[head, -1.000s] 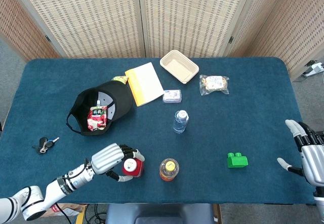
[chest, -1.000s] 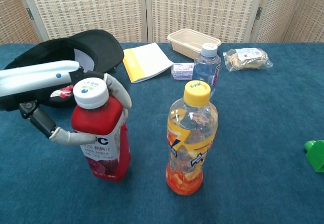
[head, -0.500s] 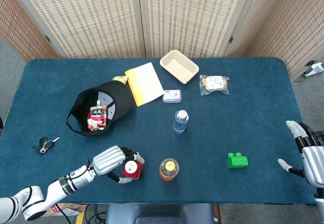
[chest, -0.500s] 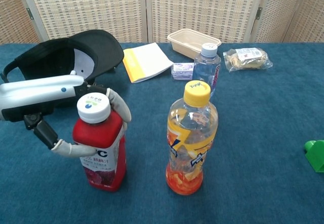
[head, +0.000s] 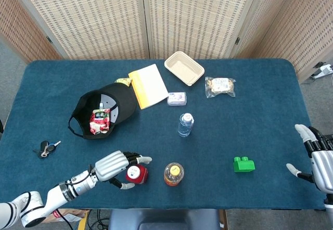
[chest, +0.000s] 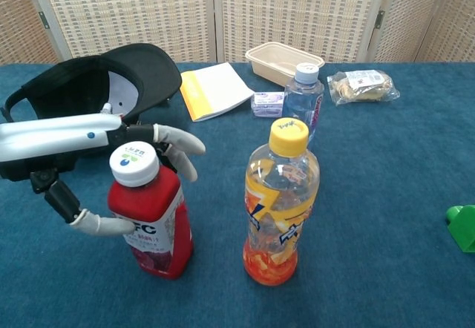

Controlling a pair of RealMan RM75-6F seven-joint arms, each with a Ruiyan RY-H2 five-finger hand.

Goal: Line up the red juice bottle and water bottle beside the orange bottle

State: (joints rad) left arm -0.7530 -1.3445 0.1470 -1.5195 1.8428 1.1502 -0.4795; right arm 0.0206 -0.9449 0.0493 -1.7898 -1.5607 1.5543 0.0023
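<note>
The red juice bottle [head: 136,174] [chest: 152,224] stands upright near the table's front edge, just left of the orange bottle [head: 174,173] [chest: 280,209]. My left hand [head: 112,165] [chest: 63,135] is at the red bottle's left side with its fingers [chest: 182,141] spread out past the white cap. Its thumb lies low against the label, and the hand no longer wraps the bottle. The water bottle [head: 185,124] [chest: 303,102] stands farther back, behind the orange bottle. My right hand [head: 318,157] hangs at the table's right edge, fingers apart and empty.
A black cap [head: 101,110] holding a red pouch lies at the left, and keys [head: 46,148] lie near the left edge. A yellow-edged notebook [head: 149,86], a beige tray [head: 183,67], a small packet [head: 177,99] and a snack bag [head: 220,86] lie behind. A green block [head: 243,164] lies at the front right.
My left hand set the red juice bottle down beside the orange bottle, and its fingers have come off the bottle and spread. The right hand has barely moved.
</note>
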